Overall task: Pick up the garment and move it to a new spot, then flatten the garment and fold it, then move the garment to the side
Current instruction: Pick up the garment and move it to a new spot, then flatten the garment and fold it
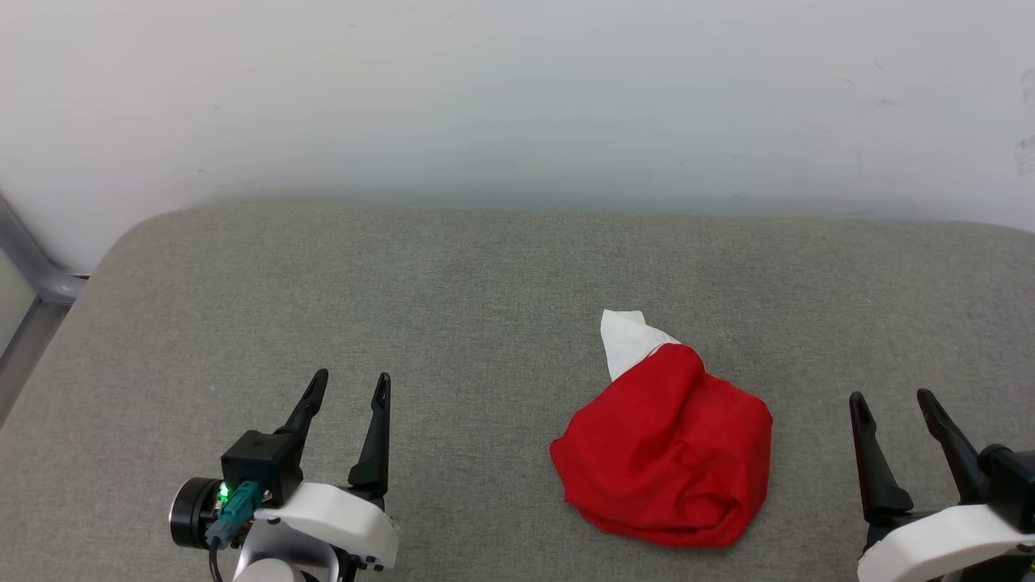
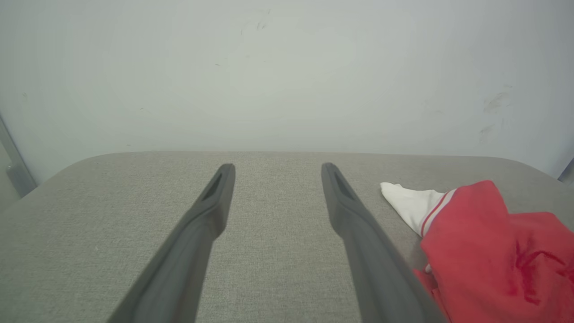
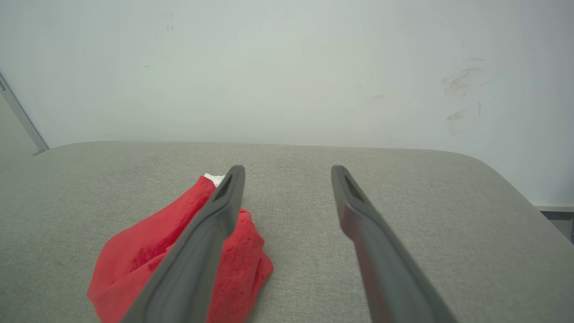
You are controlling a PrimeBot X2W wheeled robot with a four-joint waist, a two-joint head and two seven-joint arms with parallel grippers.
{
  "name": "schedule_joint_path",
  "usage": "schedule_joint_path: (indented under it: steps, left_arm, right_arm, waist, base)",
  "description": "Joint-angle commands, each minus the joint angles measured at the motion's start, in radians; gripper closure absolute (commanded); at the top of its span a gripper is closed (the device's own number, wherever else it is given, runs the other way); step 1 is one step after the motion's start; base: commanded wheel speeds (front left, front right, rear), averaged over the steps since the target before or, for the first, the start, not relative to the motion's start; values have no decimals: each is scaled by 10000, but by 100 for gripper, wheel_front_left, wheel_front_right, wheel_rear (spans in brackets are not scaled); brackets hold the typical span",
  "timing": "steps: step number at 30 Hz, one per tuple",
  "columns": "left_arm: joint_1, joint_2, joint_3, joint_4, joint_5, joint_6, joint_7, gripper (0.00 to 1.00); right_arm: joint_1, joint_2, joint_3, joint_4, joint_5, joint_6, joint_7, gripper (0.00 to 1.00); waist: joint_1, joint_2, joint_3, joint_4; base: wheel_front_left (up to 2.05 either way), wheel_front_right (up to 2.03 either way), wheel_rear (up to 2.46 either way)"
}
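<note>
Garment: a crumpled bright red soft shirt point(image 1: 667, 453) lies bunched in a heap on the grey woven fabric surface point(image 1: 453, 307), right of centre. It sits between the two grippers and apart from both.
Sleeve: a white sleeve end point(image 1: 627, 339) pokes from the heap's far side toward the pale wall point(image 1: 517, 97).
Left wrist view: a thin red-and-white stripe trim point(image 2: 432, 211) runs where white meets red; it is too small to make out in the head view.
Right wrist view: grey scuff marks point(image 3: 459, 96) on the wall.
Left gripper point(image 1: 352, 376): fingers parted, holding nothing.
Right gripper point(image 1: 889, 395): fingers parted, holding nothing.
Head view: a grey metal bar point(image 1: 32, 267) at the far left.
</note>
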Motion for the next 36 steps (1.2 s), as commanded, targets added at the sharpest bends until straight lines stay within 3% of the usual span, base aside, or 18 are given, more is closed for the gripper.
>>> schedule_joint_path:
  steps: [1, 7, 14, 23, 31, 32, 33, 36]
  left_arm:
    - [101, 13, 3, -50, 54, 14, -18, 0]
    - [15, -52, 23, -128, -36, 58, -23, 0]
    - [-304, -159, -53, -316, 80, -34, -51, 0]
    - [-966, -602, 36, -467, 235, -264, -80, 0]
    - [-1395, -1050, 326, -413, 584, -640, -75, 0]
    - [-1407, -1096, 374, -380, 628, -699, -76, 0]
    - [-1411, -1112, 413, -344, 670, -740, -76, 0]
    - [-1332, -1222, 537, -250, 797, -852, -76, 0]
  right_arm:
    - [109, 8, -7, -16, 17, -7, 7, 0]
    - [-408, 10, -46, 575, 674, -7, 462, 0]
    - [-1990, -481, 553, 1887, 1329, -8, 2521, 0]
    - [-5108, -2097, 2873, 3308, 2831, -7, 6211, 0]
    - [-6819, -2737, 4900, 4657, 3821, -7, 8016, 0]
    - [-6908, -2747, 5039, 4816, 3988, -7, 8211, 57]
    - [-7019, -2726, 5120, 4879, 4147, -7, 8270, 100]
    - [-7275, -2830, 5302, 4808, 4259, -7, 7959, 100]
  waist:
    - [1, 0, 6, -9]
    - [1, 0, 159, -21]
    - [1, 0, 716, 223]
    - [1, 0, 1798, 957]
    - [1, 0, 2399, 1302]
    - [1, 0, 2409, 1309]
    - [1, 0, 2418, 1307]
    - [1, 0, 2399, 1233]
  base:
    - [0, 0, 0]
    - [0, 0, 0]
    - [0, 0, 0]
    - [0, 0, 0]
    - [0, 0, 0]
    - [0, 0, 0]
    - [0, 0, 0]
    - [0, 0, 0]
